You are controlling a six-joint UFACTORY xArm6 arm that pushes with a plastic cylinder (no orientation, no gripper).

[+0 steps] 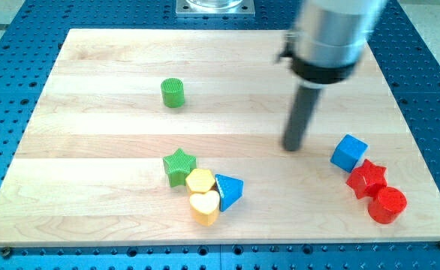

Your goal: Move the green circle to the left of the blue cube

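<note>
The green circle (173, 92) stands alone on the wooden board in the upper left part. The blue cube (348, 152) sits at the view's right, touching a red star (366, 178) below it. My tip (293, 146) is moving low over the board just left of the blue cube, with a gap between them, and far to the right of the green circle.
A red cylinder (387, 205) lies below the red star. A cluster near the bottom middle holds a green star (179, 165), a yellow hexagon-like block (200, 181), a yellow heart (204, 207) and a blue triangle (229, 191). The board (92, 135) lies on a blue perforated table.
</note>
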